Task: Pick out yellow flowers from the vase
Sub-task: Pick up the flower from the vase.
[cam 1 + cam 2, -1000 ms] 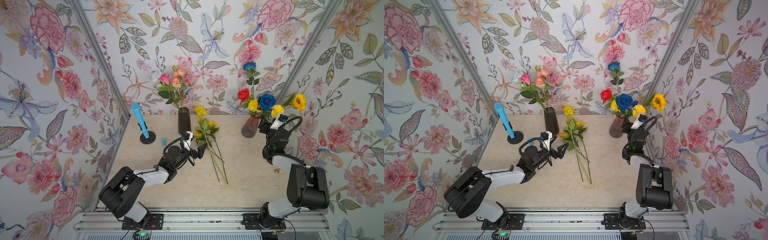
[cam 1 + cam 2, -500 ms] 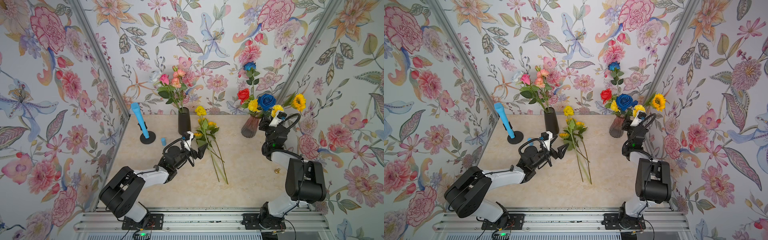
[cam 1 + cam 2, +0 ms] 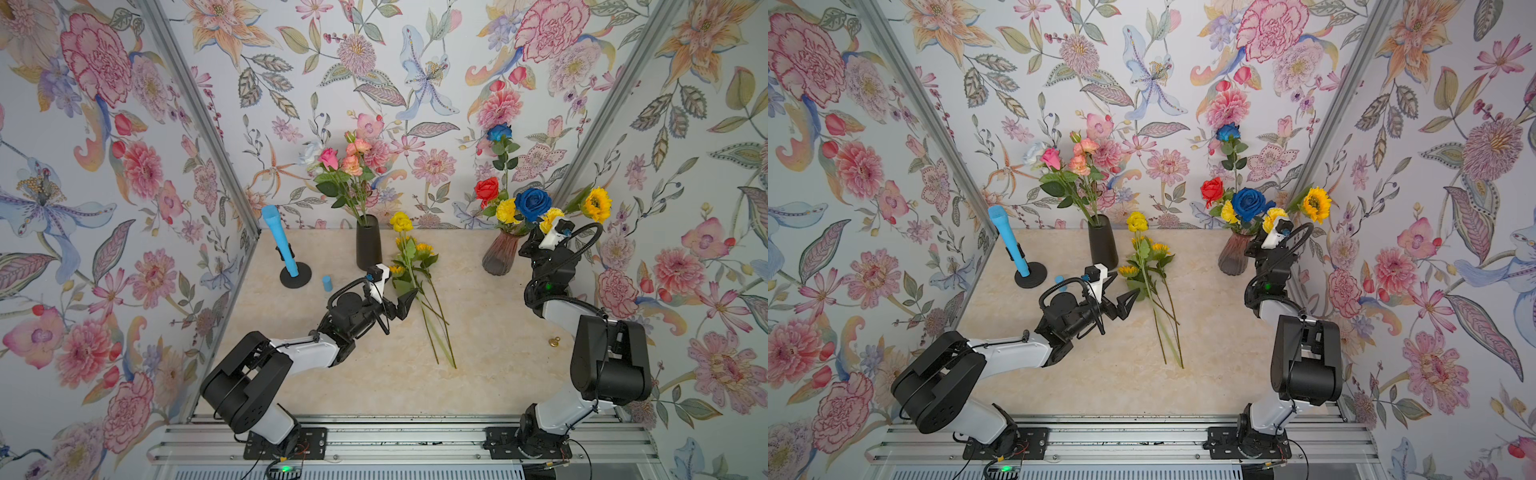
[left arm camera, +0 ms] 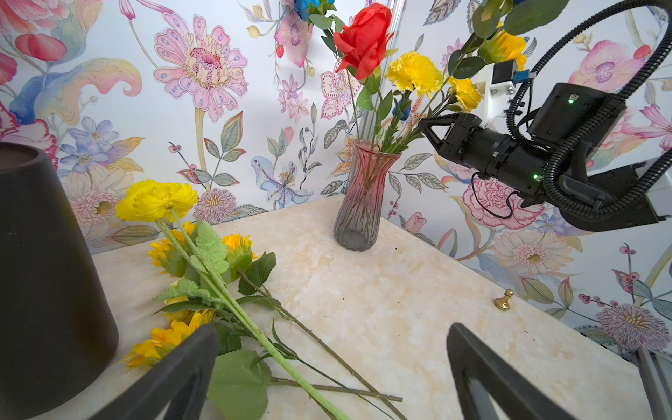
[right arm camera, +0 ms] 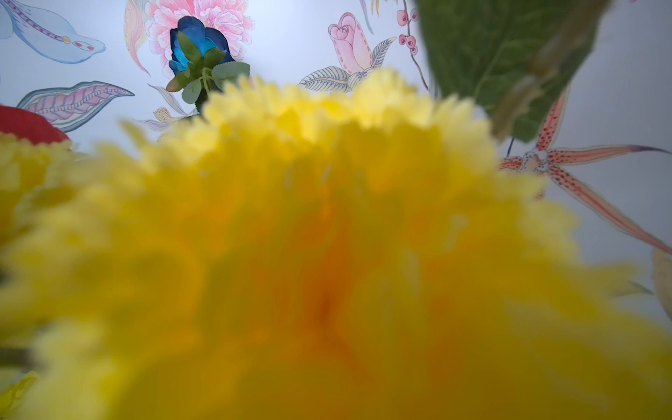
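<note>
Extraction looks to be the step in hand. At the right of the left wrist view, the right gripper (image 4: 423,124) sits among the green stems just above the mouth of the pinkish glass vase (image 4: 363,196), below the yellow pompoms (image 4: 414,72). It is seen side-on, so I cannot tell whether its jaws pinch a stem. Blurred yellow petals fill its own camera. Those pompoms and a sunflower (image 3: 597,203) stand in that vase at the upper right of both top views, among a red rose (image 3: 486,189) and a blue rose (image 3: 532,203). Other yellow flowers (image 3: 409,257) already lie on the table (image 3: 490,374) at centre, beside the black vase (image 3: 368,245). The left gripper (image 3: 401,286) hovers by their stems, jaws spread wide and empty. The next move calls for a firm hold on one stem alone and a straight upward lift, sparing roses and vase.
</note>
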{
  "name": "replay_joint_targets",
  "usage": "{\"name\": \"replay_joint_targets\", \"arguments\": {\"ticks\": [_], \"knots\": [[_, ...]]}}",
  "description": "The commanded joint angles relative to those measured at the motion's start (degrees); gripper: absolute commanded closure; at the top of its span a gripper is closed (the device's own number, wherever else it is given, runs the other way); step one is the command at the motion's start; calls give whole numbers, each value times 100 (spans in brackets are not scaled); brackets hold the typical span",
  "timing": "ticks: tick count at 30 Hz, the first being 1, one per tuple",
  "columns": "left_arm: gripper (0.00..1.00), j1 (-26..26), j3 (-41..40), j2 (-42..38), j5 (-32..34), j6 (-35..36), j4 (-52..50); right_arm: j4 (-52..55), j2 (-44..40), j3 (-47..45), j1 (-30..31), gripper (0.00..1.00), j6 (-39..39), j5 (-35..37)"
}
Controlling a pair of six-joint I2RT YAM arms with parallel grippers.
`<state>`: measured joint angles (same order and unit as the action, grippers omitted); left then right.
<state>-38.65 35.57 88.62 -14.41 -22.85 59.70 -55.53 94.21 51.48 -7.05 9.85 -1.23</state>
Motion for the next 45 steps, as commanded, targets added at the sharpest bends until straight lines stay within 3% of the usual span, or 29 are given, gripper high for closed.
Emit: {"name": "replay_joint_targets", "arguments": {"ticks": [1,11,28,45], "knots": [[0,-54,147,51,-61,184,156,72,14,221,5,87,-86,-42],[0,-138,162,58,-108,156,191,525,-690,86,94,95,-295,169],[0,-534,99,-297,110,405,6,1621,-2218,125,152,97,-277,338],[0,-867,-6,-613,394,824,-27,3327,-4372,152,657,100,-818,1223]]}}
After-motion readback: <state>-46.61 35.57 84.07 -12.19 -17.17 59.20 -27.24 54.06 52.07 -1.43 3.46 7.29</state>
